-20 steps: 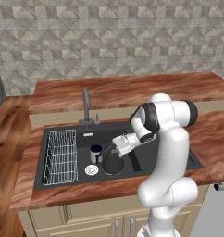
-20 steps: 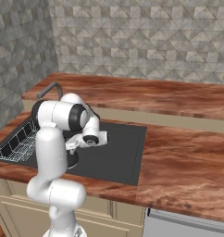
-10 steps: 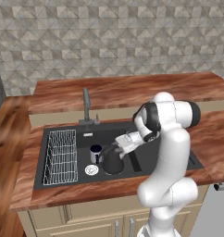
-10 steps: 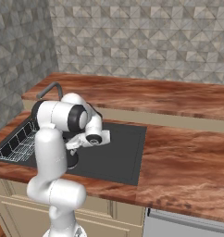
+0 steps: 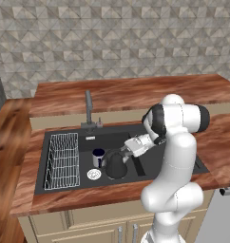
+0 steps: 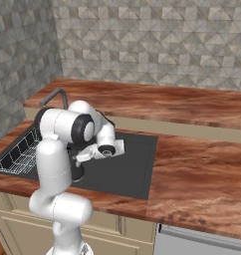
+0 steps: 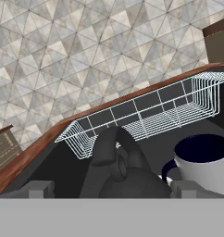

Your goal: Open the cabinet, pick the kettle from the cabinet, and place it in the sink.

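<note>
kettle [image 5: 116, 165] stood in sink [image 5: 150, 166] beside mug [image 5: 98, 156] | gripper [image 5: 122, 150] spread wide, released, just right of kettle

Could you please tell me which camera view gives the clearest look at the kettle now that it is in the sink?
The hand view: the kettle sits close, between the open gripper's fingertips, its looped handle plain, beside the mug. The left base view shows the kettle small on the sink floor. In the right base view the arm hides most of it.
</note>
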